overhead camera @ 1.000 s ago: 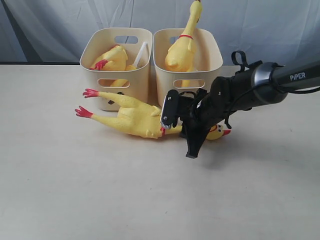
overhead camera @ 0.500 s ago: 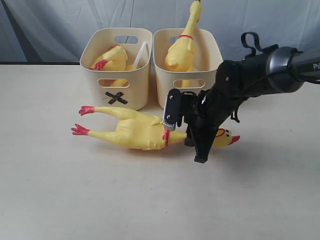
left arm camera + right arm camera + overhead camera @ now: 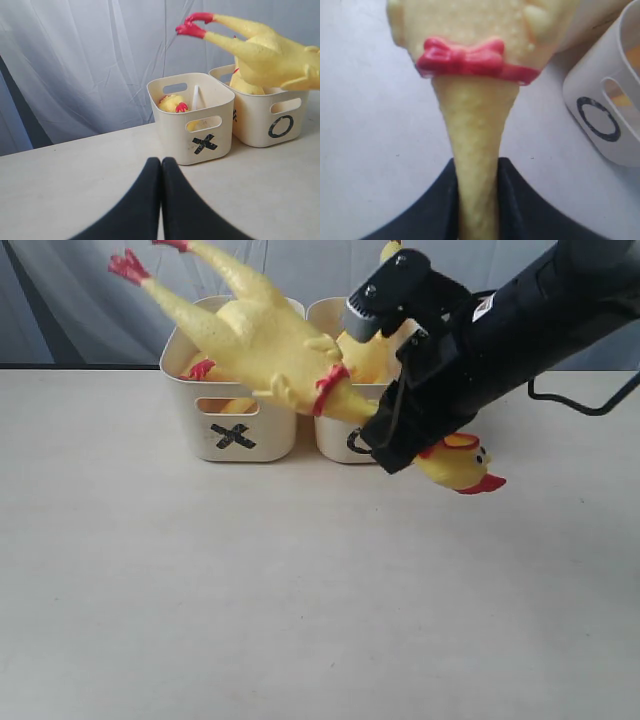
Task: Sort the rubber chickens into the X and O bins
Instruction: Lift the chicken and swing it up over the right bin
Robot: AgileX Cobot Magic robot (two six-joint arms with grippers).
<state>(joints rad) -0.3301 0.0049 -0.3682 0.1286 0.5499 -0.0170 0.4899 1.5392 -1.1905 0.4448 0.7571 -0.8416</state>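
3 rubber chickens (image 3: 260,340); 2 bins (image 3: 235,435)

black x on the left bin (image 3: 272,436); black o on the right bin (image 3: 251,125).

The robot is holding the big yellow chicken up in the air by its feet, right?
No, not by its feet. The right pincer holds the big yellow chicken up in the air by its neck, just past the red bow. The right wrist view shows it.
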